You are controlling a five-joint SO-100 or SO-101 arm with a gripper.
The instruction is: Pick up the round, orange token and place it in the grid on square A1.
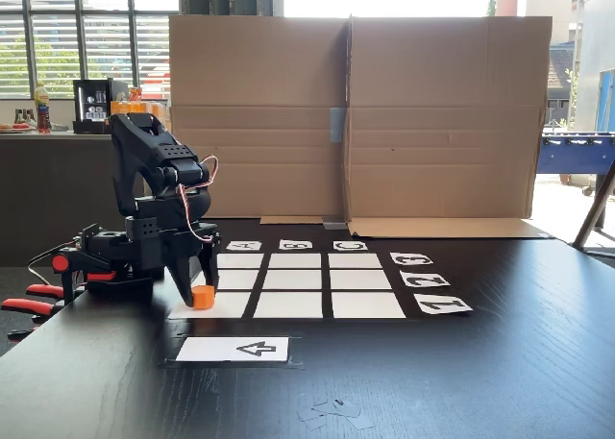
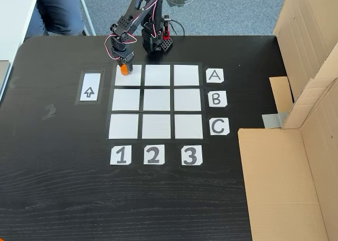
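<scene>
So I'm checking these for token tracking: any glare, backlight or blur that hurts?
In the low fixed view, bright windows behind the cardboard backlight the scene, leaving the tool dark, though the token stays vivid and sharp. In the high fixed view, light is even, the grid is crisp, and the token is small, partly hidden by the tool.

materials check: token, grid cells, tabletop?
Token: likely plastic, bright uniform orange, matte. Grid cells: apparently paper or thin card, flat white sheets with black gaps between. Table: black wood or wood-look laminate, visible grain lines, slight sheen; which one the look leaves open.
</scene>
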